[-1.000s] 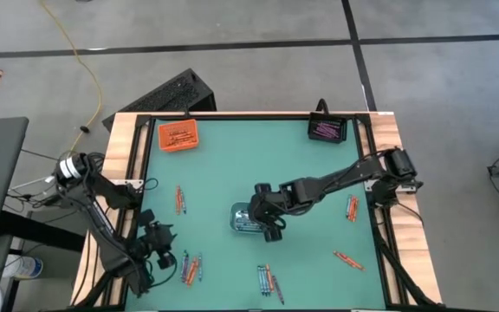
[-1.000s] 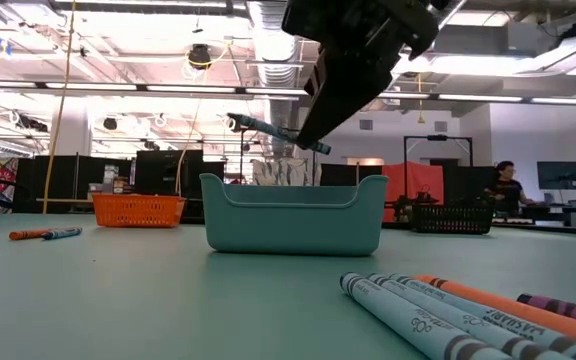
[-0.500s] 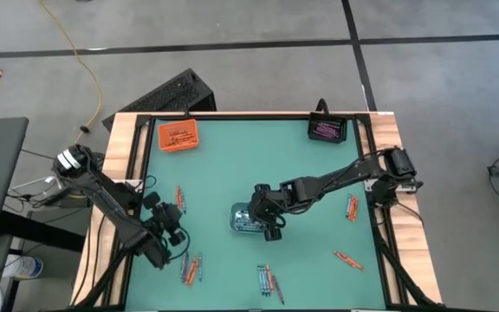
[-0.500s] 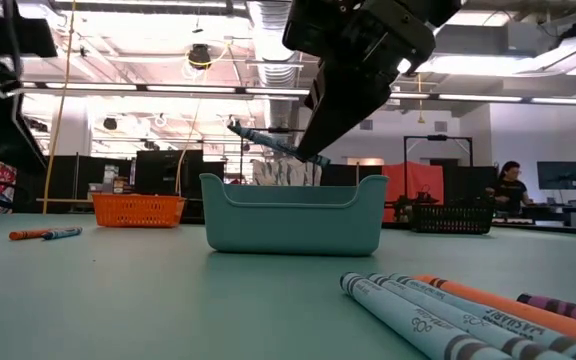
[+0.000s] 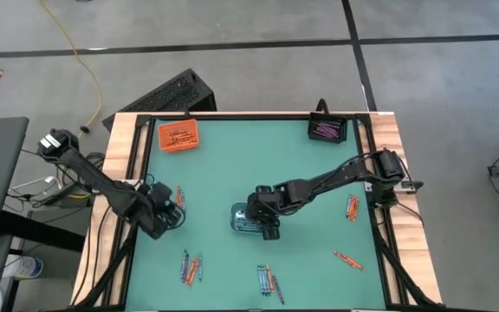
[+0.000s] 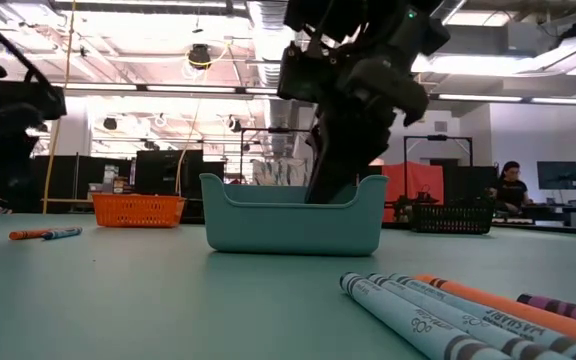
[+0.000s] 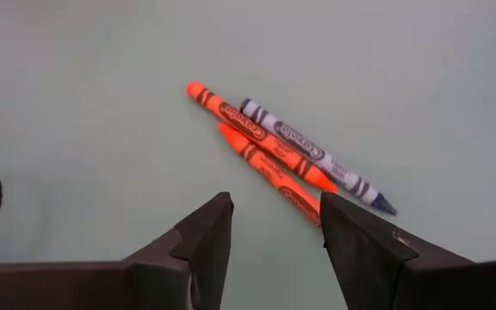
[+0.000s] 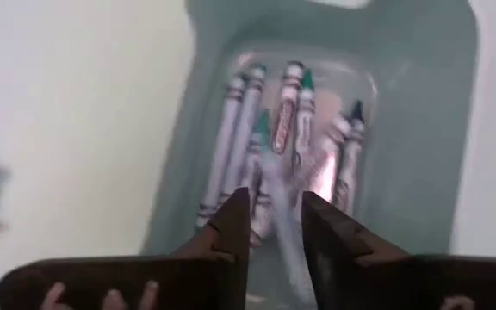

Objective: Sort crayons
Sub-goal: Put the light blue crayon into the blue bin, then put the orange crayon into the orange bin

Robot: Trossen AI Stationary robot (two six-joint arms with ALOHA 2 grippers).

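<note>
My right gripper point(image 5: 264, 218) hangs over the teal tray point(image 5: 243, 222) at mid-table, its tips dipping behind the tray's wall point(image 6: 293, 215). Its fingers stand open point(image 8: 275, 226) above several grey-blue crayons point(image 8: 274, 129) lying in the tray. A blurred pale crayon point(image 8: 293, 250) shows just below the tips. My left gripper point(image 5: 168, 211) is open point(image 7: 274, 220) at the table's left, just short of two orange crayons point(image 7: 250, 127) and one grey-blue crayon point(image 7: 313, 155) that lie side by side on the mat.
An orange tray point(image 5: 178, 135) sits at the far left corner and a black tray point(image 5: 326, 129) with purple crayons at the far right. Loose crayons lie near the front edge point(image 5: 191, 267) point(image 5: 268, 280) and on the right point(image 5: 352, 208) point(image 5: 347, 259).
My left gripper has swung from the near left corner toward the far edge, up to the crayons at the left. My right gripper has sunk toward the tray and let go of the grey-blue crayon that stuck out level from its fingers; the crayon has dropped into the tray.
</note>
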